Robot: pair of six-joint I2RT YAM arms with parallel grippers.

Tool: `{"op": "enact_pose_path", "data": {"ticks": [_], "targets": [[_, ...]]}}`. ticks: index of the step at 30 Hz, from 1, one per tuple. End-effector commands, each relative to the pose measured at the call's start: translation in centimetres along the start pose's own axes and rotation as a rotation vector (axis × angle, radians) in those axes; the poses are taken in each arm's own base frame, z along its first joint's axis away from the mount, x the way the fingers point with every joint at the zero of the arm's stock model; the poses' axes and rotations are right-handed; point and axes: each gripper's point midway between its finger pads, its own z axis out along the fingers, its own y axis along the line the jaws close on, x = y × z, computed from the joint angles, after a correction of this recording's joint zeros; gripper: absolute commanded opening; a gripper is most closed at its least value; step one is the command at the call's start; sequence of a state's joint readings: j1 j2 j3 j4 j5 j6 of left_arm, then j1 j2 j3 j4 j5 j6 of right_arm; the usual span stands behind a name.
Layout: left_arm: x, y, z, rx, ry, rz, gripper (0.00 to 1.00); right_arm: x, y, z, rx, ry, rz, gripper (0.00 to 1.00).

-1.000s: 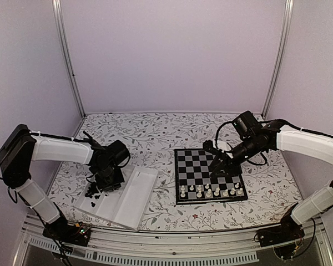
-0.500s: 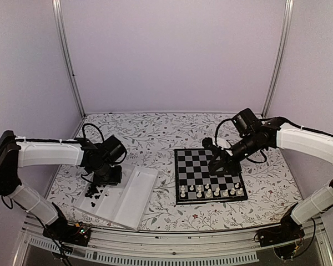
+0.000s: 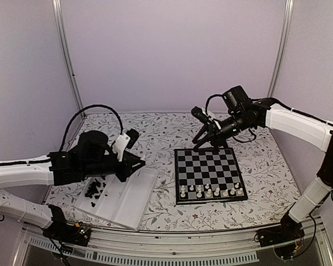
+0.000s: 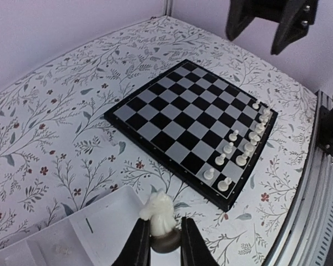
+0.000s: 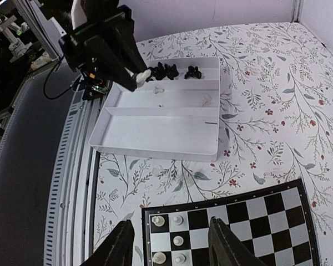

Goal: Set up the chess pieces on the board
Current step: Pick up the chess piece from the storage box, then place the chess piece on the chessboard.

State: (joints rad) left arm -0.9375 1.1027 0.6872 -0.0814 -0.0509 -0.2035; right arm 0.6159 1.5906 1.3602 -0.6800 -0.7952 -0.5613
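Note:
The board (image 3: 209,166) lies right of centre, with several cream-white chess pieces (image 3: 211,192) in its two nearest rows. My left gripper (image 3: 137,163) hovers over the white tray's far right corner, shut on a cream-white knight (image 4: 160,213) by its dark base. In the left wrist view the board (image 4: 177,113) lies ahead, apart from the knight. Black chess pieces (image 3: 94,188) lie in the tray's left compartment. My right gripper (image 3: 202,138) is open and empty, raised above the board's far left corner; in its view (image 5: 172,246) the fingers straddle the board's edge (image 5: 146,233).
The white compartment tray (image 3: 125,202) sits left of the board on the floral cloth, a few small pale bits in its middle compartment (image 5: 158,91). A metal rail (image 3: 172,244) runs along the table's near edge. Purple walls close the back and sides.
My left gripper has risen out of the tray with the white knight and swung right toward the board. My right gripper has lifted off the board's right side and moved back and left.

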Motion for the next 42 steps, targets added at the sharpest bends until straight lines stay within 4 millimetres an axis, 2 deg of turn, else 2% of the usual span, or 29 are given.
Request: {"op": "enact_pose_path", "data": {"ticks": [1, 5, 7, 13, 17, 23, 31, 36, 42], "targets": [[-3.6, -4.8, 0.2, 0.148, -0.107, 0.181, 0.0, -4.5, 1.4, 0.4, -0.231, -0.132, 0.115, 0.48], [-3.9, -6.9, 1.2, 0.176, -0.085, 0.251, 0.01, -5.4, 1.8, 1.9, -0.405, -0.151, 0.226, 0.48], [-3.1, -6.9, 1.9, 0.142, -0.037, 0.268, 0.01, -5.6, 2.5, 2.7, -0.47, -0.15, 0.247, 0.48], [-2.9, -7.5, 3.2, 0.076, 0.002, 0.342, 0.0, -5.1, 4.4, 4.8, -0.56, -0.112, 0.29, 0.48], [-2.9, -7.8, 3.7, 0.05, 0.01, 0.37, 0.0, -4.8, 5.1, 5.4, -0.58, -0.094, 0.304, 0.46], [-3.2, -8.2, 3.7, 0.038, 0.002, 0.39, 0.0, -3.6, 4.7, 6.6, -0.552, -0.055, 0.332, 0.43], [-3.3, -8.6, 3.7, 0.037, 0.0, 0.396, 0.0, -3.1, 4.6, 7.9, -0.547, -0.024, 0.352, 0.4], [-3.3, -8.4, 4.0, 0.017, 0.003, 0.397, 0.0, -2.9, 5.2, 8.4, -0.56, -0.011, 0.353, 0.33], [-3.2, -8.5, 4.2, 0.012, 0.005, 0.399, 0.0, -2.9, 5.3, 8.5, -0.564, -0.01, 0.348, 0.18]]}}
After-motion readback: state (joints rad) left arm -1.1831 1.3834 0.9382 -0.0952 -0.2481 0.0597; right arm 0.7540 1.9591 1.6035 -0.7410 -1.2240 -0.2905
